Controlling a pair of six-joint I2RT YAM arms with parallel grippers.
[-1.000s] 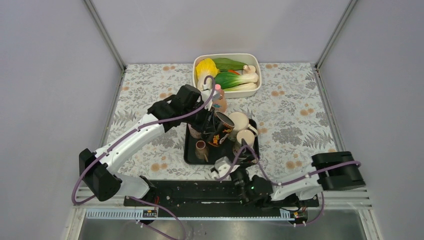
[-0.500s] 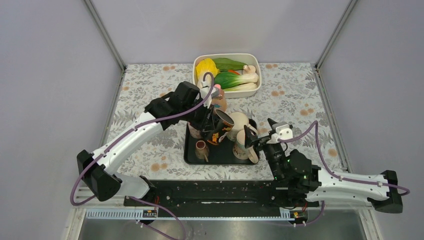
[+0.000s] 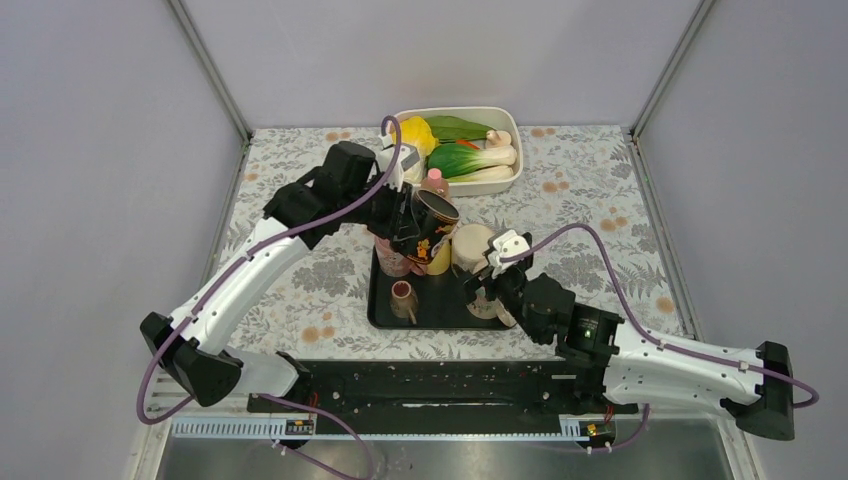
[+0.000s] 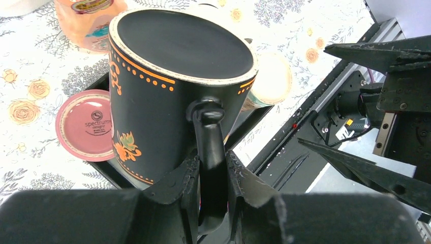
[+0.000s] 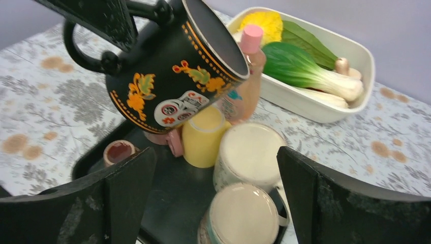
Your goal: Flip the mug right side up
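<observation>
Above the far left part of the black tray (image 3: 385,315), seeing the black mug (image 3: 428,226) with orange trim held clear of everything, tilted, its flat pale-ringed end facing up and toward the far right. Can't tell from any view whether that end is mouth or base. Gripped by the handle: left gripper (image 4: 210,170) clamped narrow on it, one finger on each side of the loop and touching it, nothing else between them. In the right wrist view, hanging just above the yellow cup (image 5: 203,133) and in front of the pink-capped bottle (image 5: 247,84), touching neither. Right gripper (image 3: 489,284) spread wide, holding nothing, hovering over the near right part of the tray and framing the cups below. On the tray there: two cream cups (image 5: 248,152) side by side with flat pale tops showing, a small brown cup (image 5: 119,151) near the left edge, and a pink round piece (image 4: 85,124) just beside the mug's lower side. Beyond the tray, at the far edge of the floral tablecloth (image 3: 600,215): white tub (image 3: 452,111) with bok choy (image 5: 304,71) and something yellow (image 5: 256,23) inside. No contact between right gripper and mug.
</observation>
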